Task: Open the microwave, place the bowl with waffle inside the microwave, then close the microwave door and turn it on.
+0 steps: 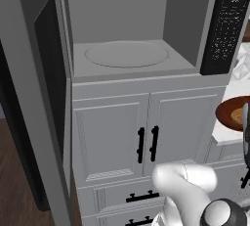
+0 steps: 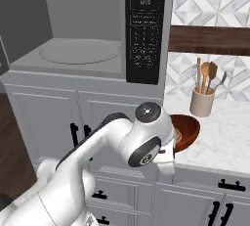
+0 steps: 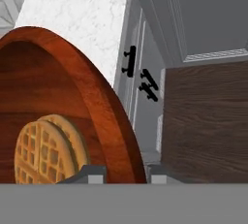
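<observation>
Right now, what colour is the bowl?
Reddish-brown, like polished wood; the bowl shows best in the hand view.

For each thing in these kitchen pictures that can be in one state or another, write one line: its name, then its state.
microwave door, swung wide open
microwave, nothing on its turntable
bowl, held in the gripper, waffle inside
gripper, fingers either side of the bowl's rim
cabinet doors, shut
utensil holder, upright, utensils in it
</observation>
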